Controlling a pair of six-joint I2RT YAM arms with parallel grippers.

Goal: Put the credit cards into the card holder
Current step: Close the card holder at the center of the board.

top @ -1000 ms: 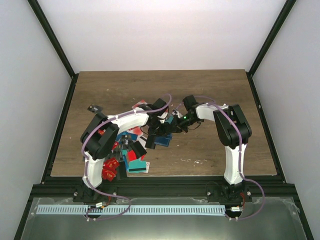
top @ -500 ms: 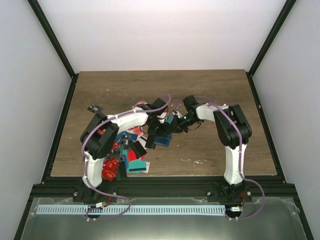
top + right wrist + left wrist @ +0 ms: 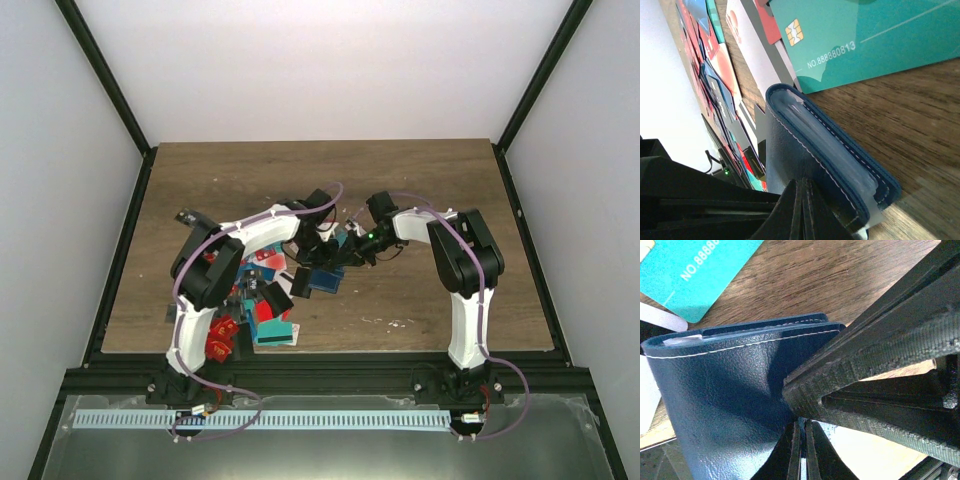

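A small dark blue, stitched, leather-like rectangular card holder (image 3: 324, 282) is sitting near the middle of the brown wood-grain surface (image 3: 420, 180), just right of the heap of thin plastic credit cards (image 3: 262, 300), mostly red with some teal and black. Both arms are reaching in toward it from opposite sides.

The left claw (image 3: 312, 262) is coming at the card holder (image 3: 715, 405) from the heap side. In its wrist view its thin black fingers (image 3: 796, 450) are lying almost pressed together, and they appear to be pinching the lower edge of the blue cover. A ribbed black finger (image 3: 875, 365) of the other arm is pressing against the cover from the right.

The right claw (image 3: 345, 258) is meeting the card holder (image 3: 810, 155) from the other side. Its fingers (image 3: 795, 205) are likewise nearly together and seem to be nipping the blue cover. The holder is lying nearly flat on the wood, with a clear inner sleeve (image 3: 840, 165) showing between its covers.

A teal rectangular plastic card (image 3: 865, 40) with a gold chip and white numbers is lying flat just beyond the holder. The same teal card (image 3: 695, 275) is showing in the left wrist view.
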